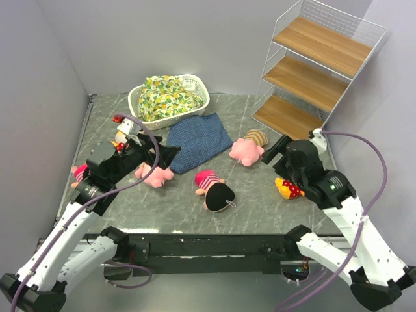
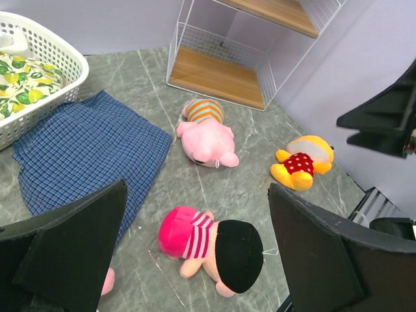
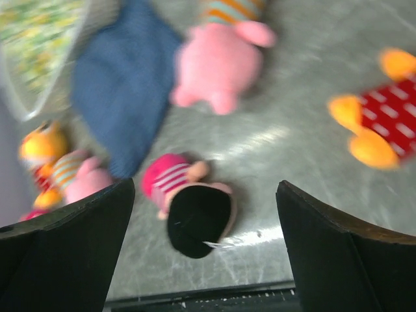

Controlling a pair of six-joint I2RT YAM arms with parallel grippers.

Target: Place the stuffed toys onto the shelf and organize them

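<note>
The white wire shelf (image 1: 305, 81) with three wooden boards stands at the far right; its boards are bare. On the table lie a black-headed doll (image 1: 214, 188), a piglet (image 1: 247, 149) near the shelf, a yellow bear (image 1: 289, 188), a second piglet (image 1: 156, 174), a second doll (image 1: 79, 172) and a second bear (image 1: 122, 136) at the left. My left gripper (image 1: 166, 155) is open and empty; in its wrist view the middle doll (image 2: 208, 250) lies below its fingers. My right gripper (image 1: 276, 151) is open and empty above the table, with the same doll (image 3: 192, 208) in its blurred wrist view.
A white laundry basket (image 1: 170, 119) holding a yellow-green floral cloth (image 1: 166, 94) stands at the back left. A blue checked cloth (image 1: 198, 140) lies flat in front of it. Grey walls close in the left side and the back.
</note>
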